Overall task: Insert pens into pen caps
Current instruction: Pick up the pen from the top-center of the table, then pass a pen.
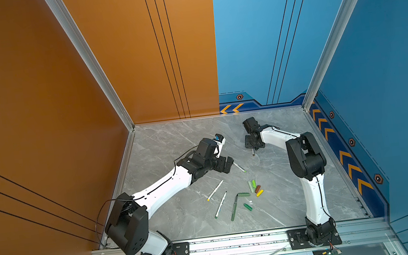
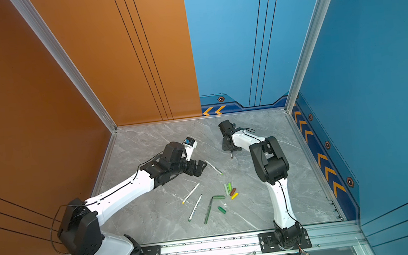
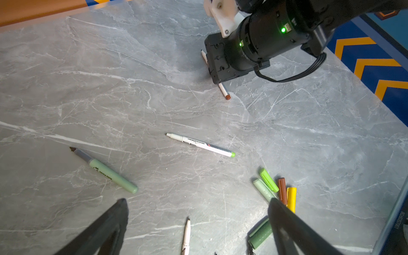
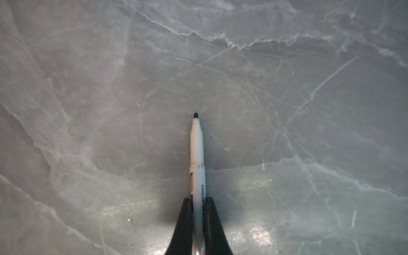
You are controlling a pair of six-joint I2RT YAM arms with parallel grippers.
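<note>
My right gripper [image 4: 198, 203] is shut on a white pen with a brown end [image 1: 253, 153], held low over the table at the back; its dark tip [image 4: 195, 114] points to the back. My left gripper [image 3: 198, 205] hangs open and empty over the table's middle [image 1: 230, 163]. Near it lies a white pen with a light green end [image 3: 201, 145]. A sage-green pen [image 3: 106, 171] shows only in the left wrist view. Three more pens [image 1: 221, 204] lie nearer the front. The pen caps [image 1: 255, 188] cluster to the right of them: pale green, bright green, brown, yellow. Two dark green caps [image 1: 243, 194] lie just in front.
The grey marble table [image 1: 297, 201] is walled in orange on the left, orange and blue at the back, and blue on the right. An aluminium rail [image 1: 237, 242] with both arm bases runs along the front edge.
</note>
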